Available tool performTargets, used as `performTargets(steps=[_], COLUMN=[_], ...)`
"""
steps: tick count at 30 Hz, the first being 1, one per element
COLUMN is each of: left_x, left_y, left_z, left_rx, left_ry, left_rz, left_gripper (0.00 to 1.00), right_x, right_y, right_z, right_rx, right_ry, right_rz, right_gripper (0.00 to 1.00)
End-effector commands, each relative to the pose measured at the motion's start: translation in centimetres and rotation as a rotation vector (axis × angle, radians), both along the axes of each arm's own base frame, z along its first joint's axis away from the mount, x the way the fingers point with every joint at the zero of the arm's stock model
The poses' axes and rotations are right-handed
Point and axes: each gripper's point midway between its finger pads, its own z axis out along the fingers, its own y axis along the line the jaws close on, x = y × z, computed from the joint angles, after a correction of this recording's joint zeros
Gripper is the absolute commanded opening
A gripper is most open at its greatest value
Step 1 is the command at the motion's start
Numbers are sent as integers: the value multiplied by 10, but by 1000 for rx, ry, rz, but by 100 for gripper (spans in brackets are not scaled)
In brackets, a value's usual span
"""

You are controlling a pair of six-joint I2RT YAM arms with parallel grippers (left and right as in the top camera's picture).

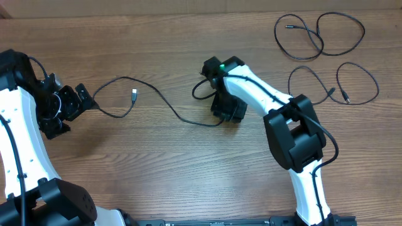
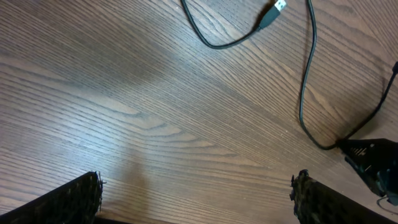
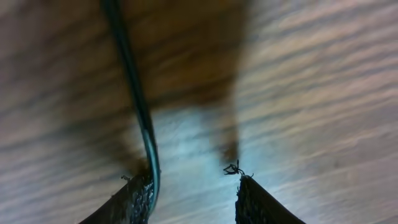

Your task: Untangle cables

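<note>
Presently, two thin black cords [image 1: 292, 27] lie separated — one long black plug-ended cord [image 1: 135, 94] remaining, against one pad of the half-open right gripper [image 3: 193, 199]; left gripper [image 2: 196, 205] wide, empty.

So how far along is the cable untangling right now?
Done: a first cable and a second cable lie apart as separate loops at the far right. In hand: the right hand is down over the third cable, which runs between its fingers, not yet clamped. Left: laying that one out clear; the left hand is open, holding nothing.
</note>
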Motion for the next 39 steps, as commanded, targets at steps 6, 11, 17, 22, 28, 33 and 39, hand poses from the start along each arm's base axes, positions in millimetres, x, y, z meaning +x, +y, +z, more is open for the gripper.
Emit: performTargets(steps=[6,11,17,22,28,33,39], left_x=[1,1,-1,-3,2,5,8], left_y=[-1,-1,-4,-7,-31,-59,-80], left_z=[-3,-4,-6,-15,-25,-30,-34], left_rx=[0,-1,-9,-25,-74,-100,-46], left_ry=[10,11,18,34,16,24,52], left_rz=[-1,-1,-7,-11,-118,-187,-238], left_gripper=[99,100,100,100,100,100,100], right_x=[-7,-8,-4,3,5,1,2], right_y=[-5,-18,-51,-60,-77,-78,-71], right_z=[-10,-6,27,79,126,132,131], right_rx=[-22,-63,-131,-77,-75,-68,-33], right_ry=[17,26,-8,-115,-233,-232,-231], right_rz=[30,8,-34,-53,-51,-51,-53], right_gripper=[13,4,4,4,69,100,100])
